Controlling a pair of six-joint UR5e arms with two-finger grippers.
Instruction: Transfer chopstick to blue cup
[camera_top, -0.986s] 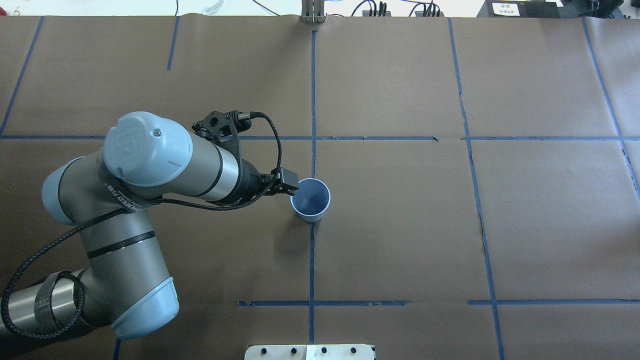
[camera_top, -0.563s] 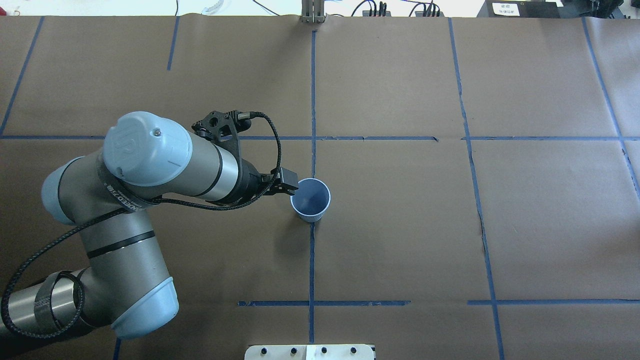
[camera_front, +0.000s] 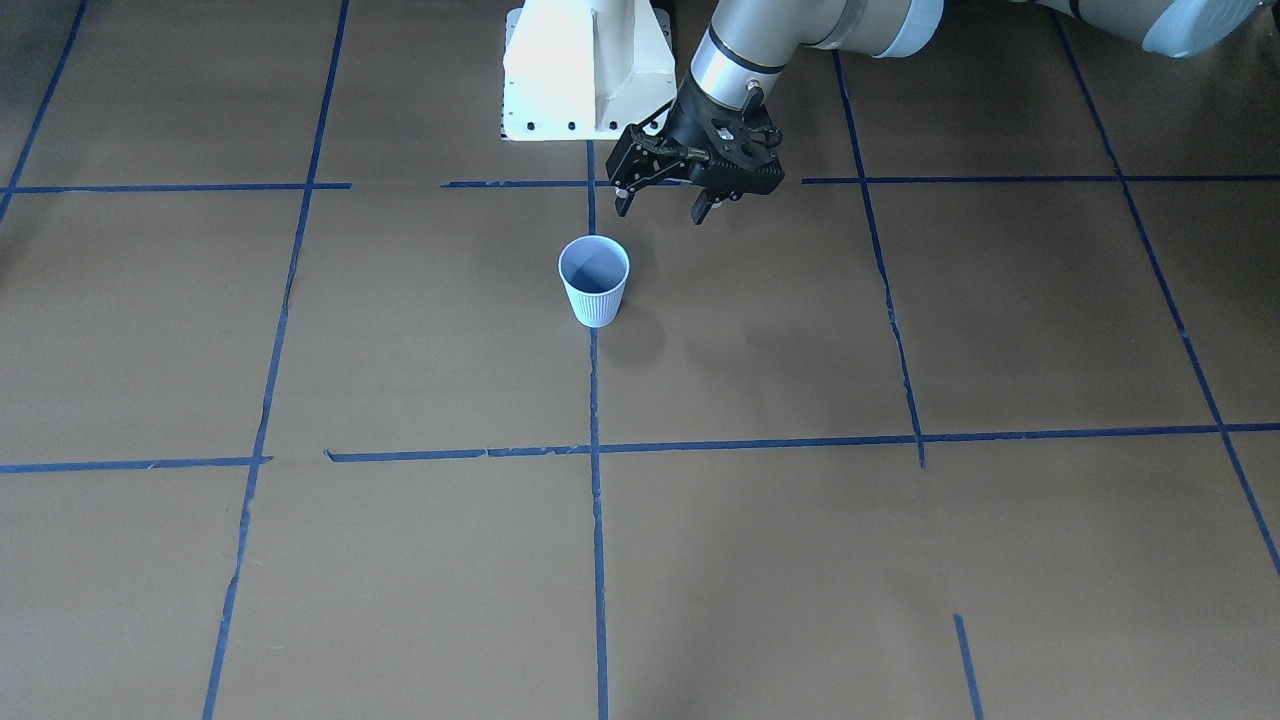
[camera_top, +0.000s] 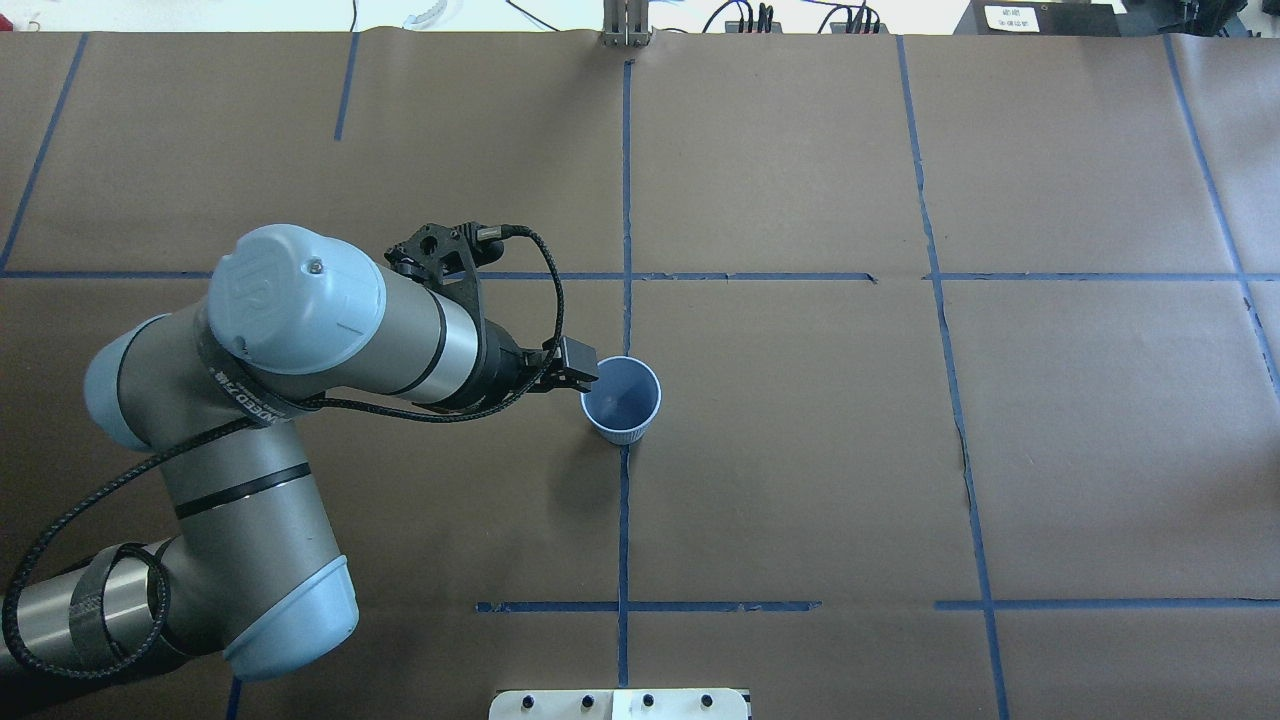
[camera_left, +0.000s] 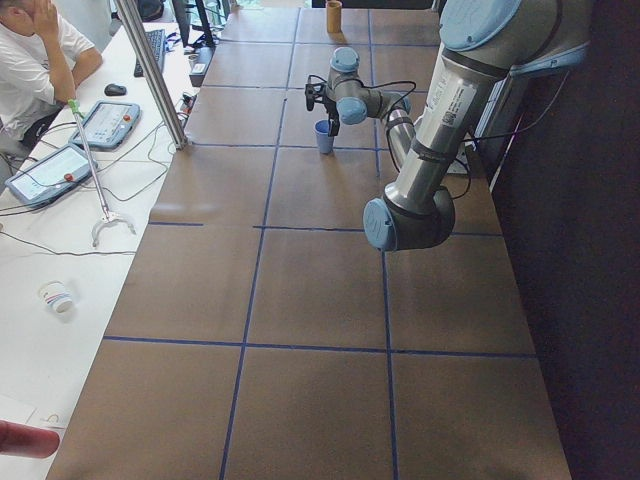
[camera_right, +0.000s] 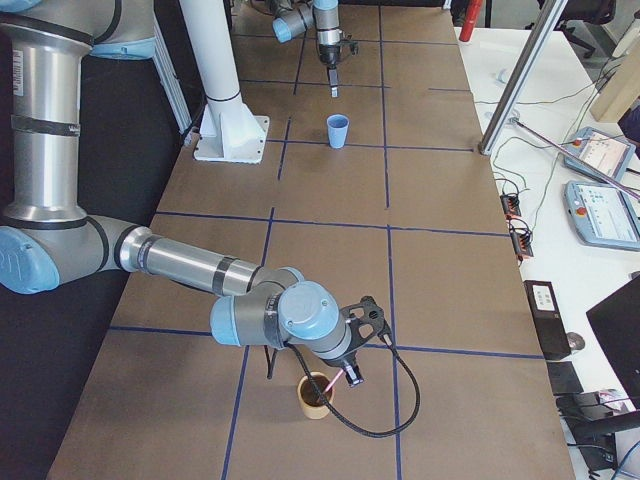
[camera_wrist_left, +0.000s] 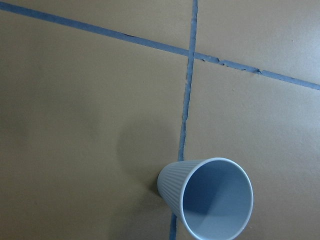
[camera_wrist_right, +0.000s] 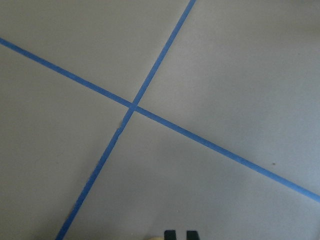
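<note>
The blue cup (camera_front: 594, 285) stands upright and empty on a blue tape line mid-table; it also shows in the overhead view (camera_top: 621, 400) and the left wrist view (camera_wrist_left: 210, 197). My left gripper (camera_front: 660, 210) hangs open and empty just above and beside the cup, on the robot's side. My right gripper (camera_right: 350, 378) is over a tan cup (camera_right: 315, 397) at the table's right end. A thin pink chopstick (camera_right: 333, 384) runs from that cup up to it. In the right wrist view the fingertips (camera_wrist_right: 170, 234) stand close together.
The white robot pedestal (camera_front: 585, 70) stands behind the blue cup. A metal post (camera_right: 520, 80) and the operators' desk with tablets (camera_right: 600, 210) lie along the far edge. The brown paper is marked with blue tape lines (camera_top: 625, 500).
</note>
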